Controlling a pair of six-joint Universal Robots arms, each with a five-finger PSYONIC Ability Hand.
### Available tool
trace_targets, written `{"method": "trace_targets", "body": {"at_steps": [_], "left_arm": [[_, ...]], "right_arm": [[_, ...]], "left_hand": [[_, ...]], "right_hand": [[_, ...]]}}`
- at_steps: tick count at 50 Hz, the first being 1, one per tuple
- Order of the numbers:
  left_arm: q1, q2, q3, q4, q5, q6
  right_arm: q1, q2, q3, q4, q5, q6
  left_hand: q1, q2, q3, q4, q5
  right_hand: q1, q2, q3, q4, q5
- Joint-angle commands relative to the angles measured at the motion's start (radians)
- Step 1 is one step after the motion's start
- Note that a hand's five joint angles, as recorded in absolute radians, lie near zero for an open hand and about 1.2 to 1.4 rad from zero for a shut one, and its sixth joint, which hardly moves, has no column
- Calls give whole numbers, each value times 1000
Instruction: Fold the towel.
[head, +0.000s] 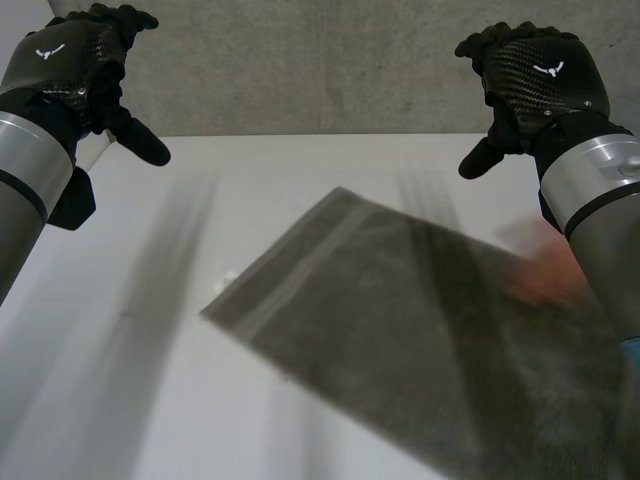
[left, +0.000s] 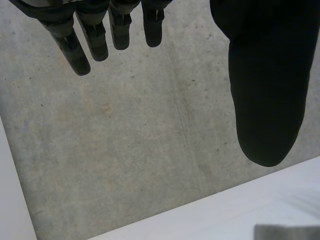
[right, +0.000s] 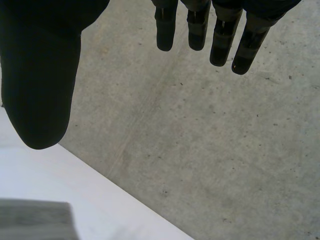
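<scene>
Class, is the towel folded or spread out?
Spread out: the towel lies as one flat sheet on the table, no doubled layer visible.

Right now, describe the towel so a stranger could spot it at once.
Find the white table with grey concrete beyond it. On its right half lies the towel, a flat dark grey rectangle set askew. A paler stripe along its left end marks it out.

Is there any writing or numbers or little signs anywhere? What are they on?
No words or numbers can be read anywhere.
Left hand: a small white wing-shaped mark on its back, no letters.
Right hand: the same white mark, no letters.
Towel: a paler stripe near one edge, no label that I can make out.
</scene>
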Motion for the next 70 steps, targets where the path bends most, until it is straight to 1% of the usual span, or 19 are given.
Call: {"method": "trace_targets", "body": {"at_steps": [1, 18, 20, 21, 23, 24, 26, 27, 29, 30, 32, 33, 35, 39, 41, 45, 46, 51, 70], "left_arm": [[0, 0, -12, 17, 0, 1], [-3, -15, -13, 23, 6, 4], [-3, -26, -18, 17, 47, 13], [-3, -26, -18, 17, 48, 13], [1, -64, -26, 15, 125, 57], [1, -65, -26, 15, 126, 58], [1, -107, -43, 15, 207, 146], [1, -107, -43, 15, 207, 147], [4, -138, -66, 15, 261, 263], [4, -138, -66, 15, 261, 263], [9, -163, -99, 15, 288, 373], [9, -163, -99, 15, 288, 374], [32, -183, -171, 17, 298, 458], [59, -189, -262, 35, 304, 515], [66, -192, -347, 64, 325, 545], [69, -198, -449, 136, 367, 553], [69, -198, -449, 136, 367, 553], [69, -250, -506, 231, 374, 555], [69, -327, -546, 337, 370, 556]], "right_arm": [[2, 5, 4, -1, -1, 0], [2, 28, -2, 0, -3, -1], [2, 28, -2, 0, -3, -1], [2, 28, -2, 0, -3, -1], [2, 42, -7, 0, -4, -3], [2, 42, -7, 0, -4, -3], [0, 63, -11, 5, -4, -6], [0, 63, -11, 5, -4, -6], [0, 70, -5, 5, -4, -30], [0, 70, -5, 5, -4, -31], [2, 74, 15, 6, -4, -67], [2, 74, 15, 6, -4, -67], [2, 89, 51, 5, -4, -95], [0, 105, 98, 2, -6, -103], [-7, 105, 140, 2, -6, -101], [-13, 105, 208, 2, -38, -101], [-13, 105, 208, 2, -38, -101], [-15, 109, 276, -1, -115, -107], [-13, 120, 332, -35, -119, -107]], "left_hand": [[1, 10, 8, 9, -26], [9, 19, 16, 17, -17], [9, 19, 16, 17, -17], [9, 19, 16, 17, -17], [21, 31, 28, 29, -6], [21, 31, 28, 29, -6], [21, 31, 28, 29, -6], [21, 31, 28, 29, -6], [18, 28, 25, 26, -9], [18, 28, 25, 26, -9], [7, 16, 13, 15, -20], [7, 16, 13, 14, -20], [4, 13, 11, 12, -23], [1, 10, 8, 9, -26], [1, 10, 8, 9, -26], [15, 25, 22, 23, -11], [15, 25, 22, 23, -11], [21, 31, 28, 29, -6], [24, 34, 31, 32, -3]], "right_hand": [[-32, -47, -36, -56, -45], [-32, -47, -36, -56, -45], [-32, -47, -36, -56, -45], [-32, -47, -36, -56, -45], [-32, -47, -36, -56, -45], [-32, -47, -36, -56, -45], [-32, -47, -36, -56, -45], [-32, -47, -36, -56, -45], [-32, -47, -36, -56, -45], [-32, -47, -36, -56, -45], [-32, -47, -36, -56, -45], [-32, -47, -36, -56, -45], [-32, -47, -36, -56, -45], [-32, -47, -36, -56, -45], [-32, -47, -36, -56, -45], [-32, -47, -36, -56, -45], [-32, -47, -36, -56, -45], [-32, -47, -36, -56, -45], [-32, -47, -36, -56, -45]]}}
